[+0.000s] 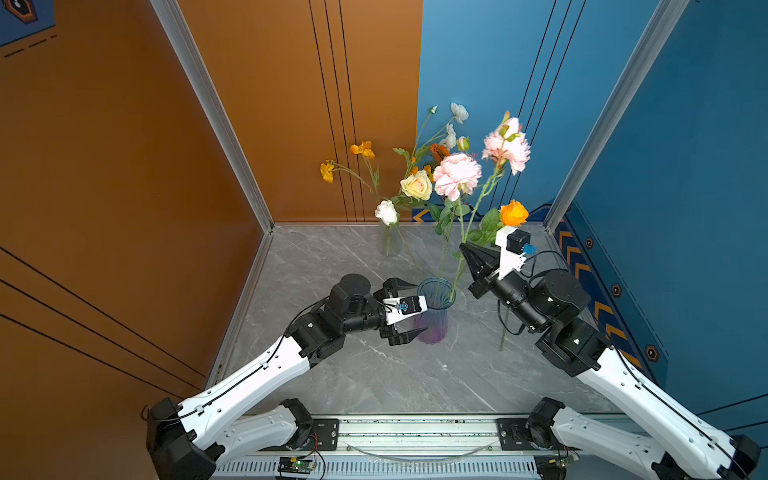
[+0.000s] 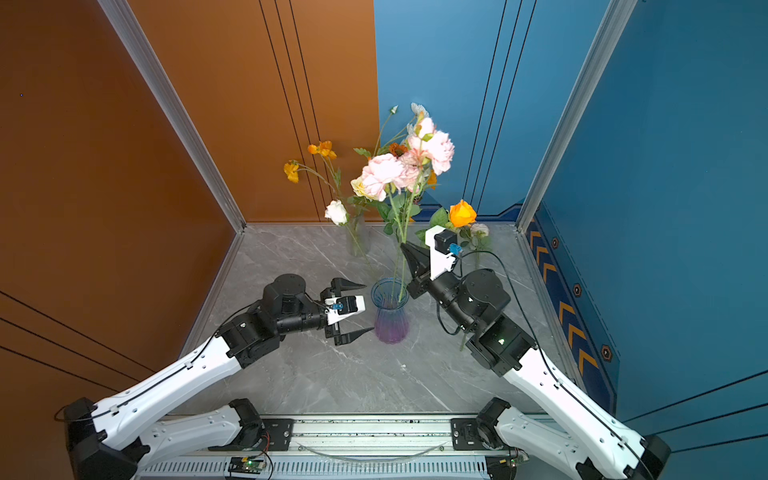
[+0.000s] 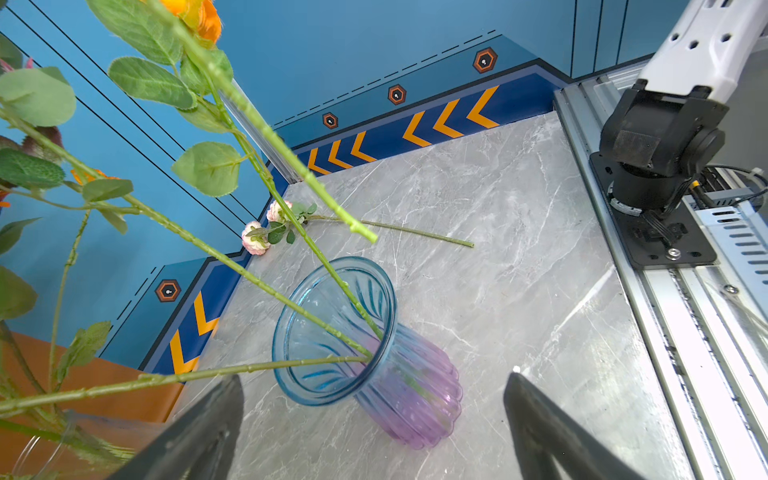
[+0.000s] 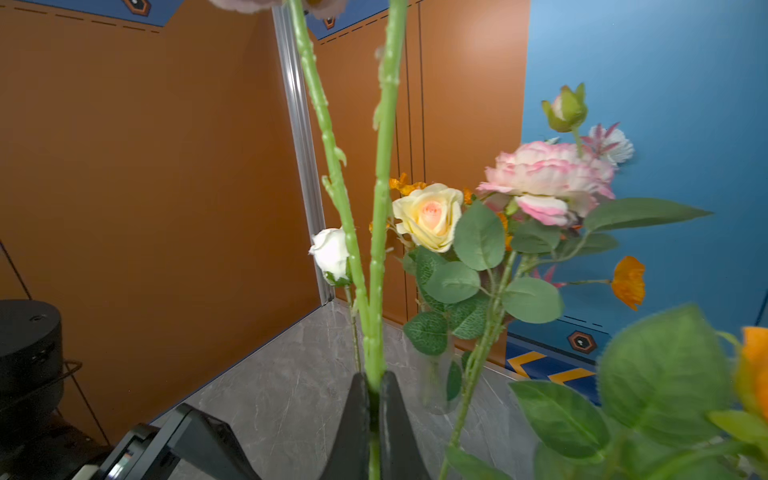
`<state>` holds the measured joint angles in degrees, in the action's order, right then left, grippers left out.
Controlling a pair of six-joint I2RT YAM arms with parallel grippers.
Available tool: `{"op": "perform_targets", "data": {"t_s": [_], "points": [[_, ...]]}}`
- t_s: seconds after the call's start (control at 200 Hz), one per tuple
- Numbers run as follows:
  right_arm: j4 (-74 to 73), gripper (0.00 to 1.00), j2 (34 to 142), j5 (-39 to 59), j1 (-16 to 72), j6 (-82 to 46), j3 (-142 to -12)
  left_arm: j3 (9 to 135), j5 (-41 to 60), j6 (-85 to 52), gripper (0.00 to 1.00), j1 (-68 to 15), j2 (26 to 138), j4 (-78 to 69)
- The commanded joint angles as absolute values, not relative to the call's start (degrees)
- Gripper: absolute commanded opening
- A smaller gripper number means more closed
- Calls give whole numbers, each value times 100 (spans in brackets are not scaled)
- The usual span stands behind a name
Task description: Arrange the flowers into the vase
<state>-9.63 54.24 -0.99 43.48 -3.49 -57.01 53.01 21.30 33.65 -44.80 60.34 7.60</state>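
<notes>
The vase [image 1: 434, 328] [image 2: 390, 328] [image 3: 415, 395] is ribbed glass, blue at the rim and purple below, and stands mid-table with up to three green stems in it. One of these flowers is pink. My right gripper [image 1: 462, 247] [image 2: 403, 246] [image 4: 376, 374] is shut on another pink flower's stem [image 4: 382, 208], above the rim. My left gripper [image 1: 420, 306] [image 2: 370, 307] [image 3: 374, 376] is open, empty, just left of the vase. An orange rose [image 1: 514, 212] [image 2: 462, 214] stands by the right wrist; its stem end [image 1: 503, 347] is inside the vase.
A clear vase [image 1: 388, 243] [image 2: 357, 241] [image 4: 432, 386] at the back holds white, cream and orange flowers. A small pink flower [image 2: 480, 229] [image 3: 266, 232] lies on the table at the back right. Walls enclose three sides; the rail [image 1: 415, 432] runs along the front.
</notes>
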Motion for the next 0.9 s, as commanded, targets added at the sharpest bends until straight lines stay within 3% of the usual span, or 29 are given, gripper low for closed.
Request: {"op": "perform_targets", "data": {"t_s": [0.0, 0.415, 0.656, 0.896], "points": [[-1749, 0, 5771, -369, 4772, 374, -5677, 5467, 2251, 3461, 98, -4506, 5944, 949], [-3342, 0, 6300, -1207, 5093, 1297, -4405, 5500, 2050, 3546, 98, -4552, 5314, 1471], [-2046, 0, 6219, -691, 5018, 897, -5224, 5343, 1892, 3560, 98, -4716, 5270, 1502], [-2436, 0, 5950, -788, 5111, 905, -5139, 5333, 1920, 3543, 98, -4717, 5406, 1488]]}}
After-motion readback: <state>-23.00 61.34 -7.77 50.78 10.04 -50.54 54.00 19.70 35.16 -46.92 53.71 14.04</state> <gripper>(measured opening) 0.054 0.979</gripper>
